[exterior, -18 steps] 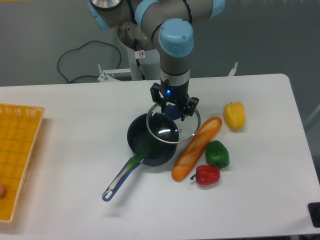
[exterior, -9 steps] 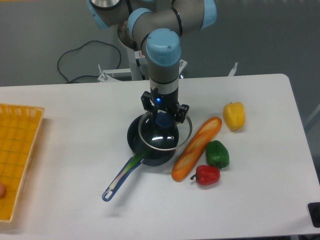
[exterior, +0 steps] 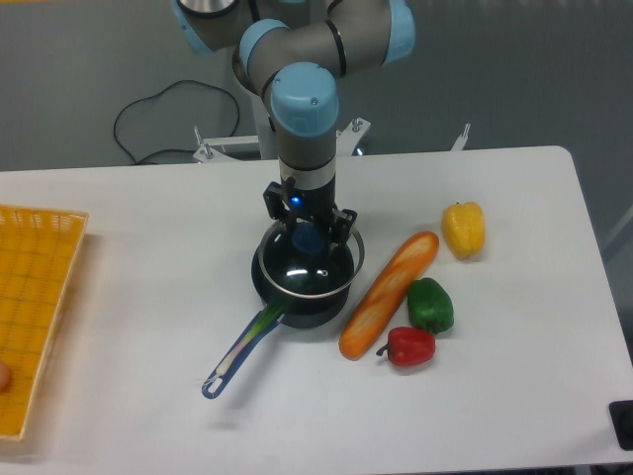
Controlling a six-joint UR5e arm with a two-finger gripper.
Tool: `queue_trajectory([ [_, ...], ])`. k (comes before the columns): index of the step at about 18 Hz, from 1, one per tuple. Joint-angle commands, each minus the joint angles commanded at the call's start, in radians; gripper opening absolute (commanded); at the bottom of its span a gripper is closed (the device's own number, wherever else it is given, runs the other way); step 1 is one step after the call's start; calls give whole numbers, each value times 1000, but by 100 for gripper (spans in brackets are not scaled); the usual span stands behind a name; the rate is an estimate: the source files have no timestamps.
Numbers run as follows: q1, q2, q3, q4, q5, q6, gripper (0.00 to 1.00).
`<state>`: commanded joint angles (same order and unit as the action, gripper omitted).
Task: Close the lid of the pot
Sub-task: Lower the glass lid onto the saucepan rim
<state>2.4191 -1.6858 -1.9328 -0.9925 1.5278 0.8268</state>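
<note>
My gripper (exterior: 310, 236) is clamped on the lid (exterior: 311, 265) knob, holding the lid just over the pot (exterior: 297, 297), mid-table, handle aimed toward the near edge.

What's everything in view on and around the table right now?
Small round dark saucepan: 1, blue-black with blue-green handle, table centre.
Round clear glass lid with blue knob: 1, over the saucepan, held by its knob.
Long baguette: 1, orange-brown, right of the saucepan.
Green pepper: 1, beside the baguette.
Red pepper: 1, in front of the green one.
Yellow pepper: 1, right rear.
Woven basket: 1, yellow, left edge.
Cable: 1, black, behind the table.
Gripper: 1, black, shut on the knob.
</note>
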Motion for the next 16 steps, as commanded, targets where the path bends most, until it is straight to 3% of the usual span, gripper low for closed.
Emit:
queue_trajectory([
  [16,-18,-37,15,2,2,-14,51],
])
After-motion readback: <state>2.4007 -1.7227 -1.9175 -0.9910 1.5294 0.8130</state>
